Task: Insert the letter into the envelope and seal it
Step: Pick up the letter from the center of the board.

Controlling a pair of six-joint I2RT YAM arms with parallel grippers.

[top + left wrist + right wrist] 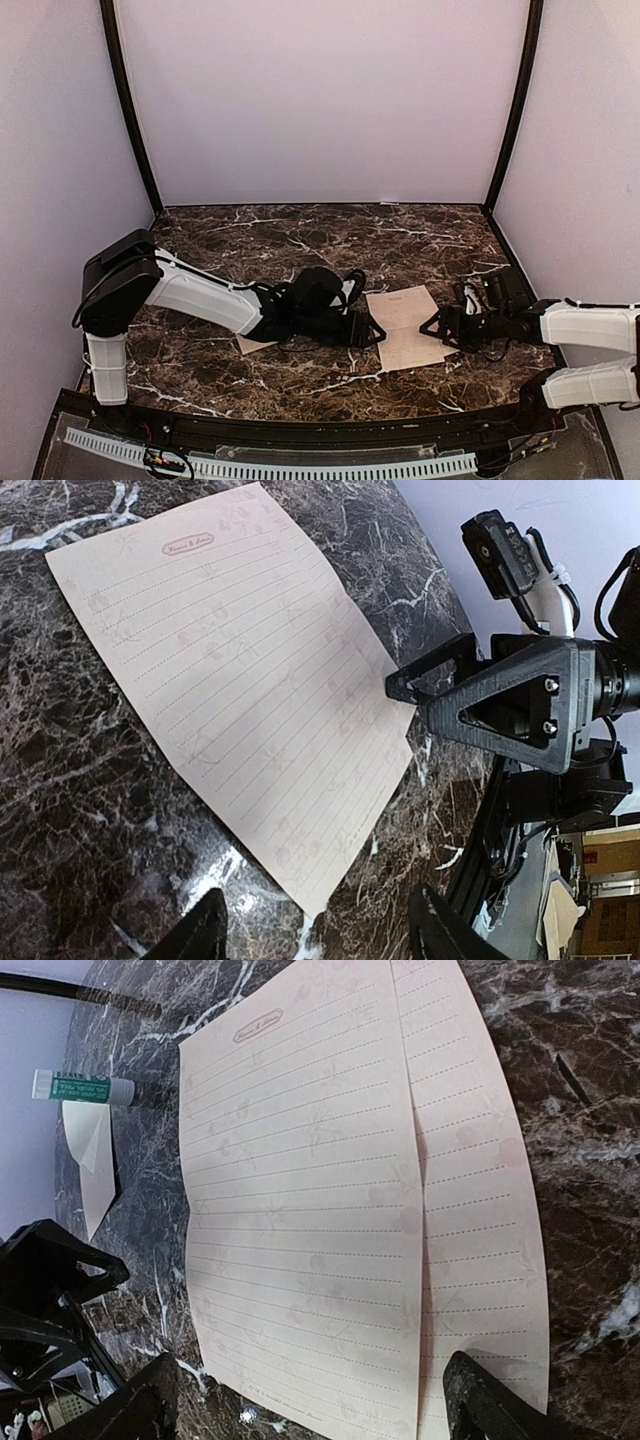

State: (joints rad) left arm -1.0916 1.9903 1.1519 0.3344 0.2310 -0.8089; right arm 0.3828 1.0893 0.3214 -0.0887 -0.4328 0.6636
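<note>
Cream letter [405,322] sheets lie mid-worktop between left pincer [318,912] and right pincer [312,1378], both gaping empty, probably so each can take an edge; envelope [250,347] sits nearer the left edge.

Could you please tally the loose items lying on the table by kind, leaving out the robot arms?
Letter: 2 (it looks like two overlapping sheets)
Envelope: 1
Glue stick: 1
Total: 4
</note>
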